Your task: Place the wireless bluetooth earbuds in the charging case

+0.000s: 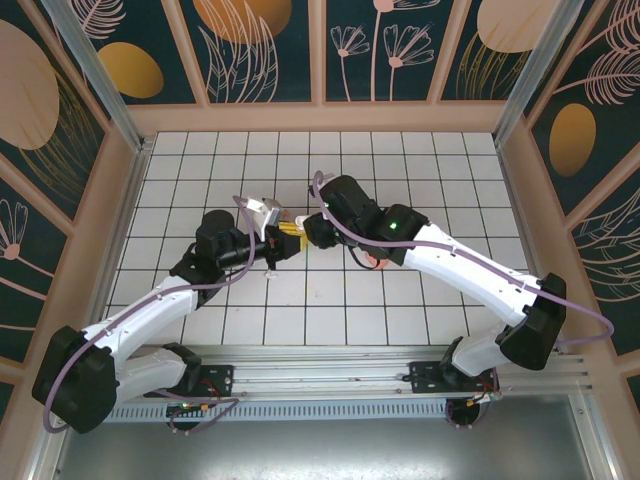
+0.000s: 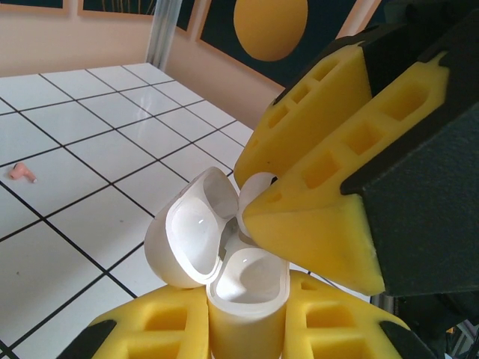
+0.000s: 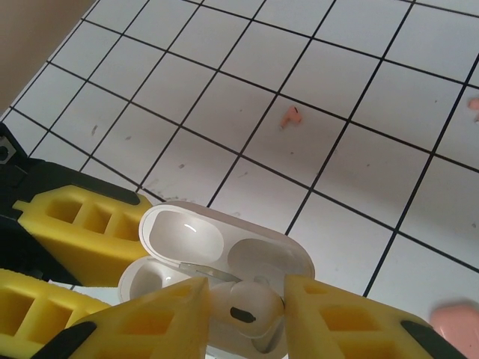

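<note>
Tiled table [image 1: 420, 160]: left gripper [image 1: 279, 247] and right gripper [image 1: 301, 231] are meeting at centre, yellow fingers touching. A pink object [image 1: 372, 262] is lying below the right arm.

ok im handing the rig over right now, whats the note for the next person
left pincer: shut on the open white charging case, lid up.
right pincer: white earbud between its fingertips at the case mouth; gripped or let go, cannot tell.
pink earbud: loose on the tiles.
done: case open and held.
left: seat the white earbud; the pink earbud is not yet picked up.
</note>
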Robot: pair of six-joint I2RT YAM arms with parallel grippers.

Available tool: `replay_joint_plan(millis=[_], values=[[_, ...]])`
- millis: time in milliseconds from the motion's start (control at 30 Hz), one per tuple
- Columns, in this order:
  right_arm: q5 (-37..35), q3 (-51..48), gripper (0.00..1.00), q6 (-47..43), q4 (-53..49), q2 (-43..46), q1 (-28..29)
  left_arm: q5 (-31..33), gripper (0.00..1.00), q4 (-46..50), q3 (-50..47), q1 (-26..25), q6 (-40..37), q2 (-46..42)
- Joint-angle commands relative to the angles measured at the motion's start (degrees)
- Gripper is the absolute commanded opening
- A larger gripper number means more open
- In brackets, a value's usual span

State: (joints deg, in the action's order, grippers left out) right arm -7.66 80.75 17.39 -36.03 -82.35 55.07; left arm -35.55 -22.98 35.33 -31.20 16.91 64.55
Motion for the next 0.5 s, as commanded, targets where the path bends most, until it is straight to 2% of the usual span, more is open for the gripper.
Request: replay_joint_plan(millis=[0,467], values=[[3.44,1.69,0.32,2.22,-3.22,-0.27,-0.21,1.09,0.00,-4.31,2.11,-0.17,0.72,-1.29],[5.83,2.15,0.39,5.37,-2.17,2.56,-2.67,1.35,0.00,-3.91,1.55,-0.16,-0.51,-2.02]])
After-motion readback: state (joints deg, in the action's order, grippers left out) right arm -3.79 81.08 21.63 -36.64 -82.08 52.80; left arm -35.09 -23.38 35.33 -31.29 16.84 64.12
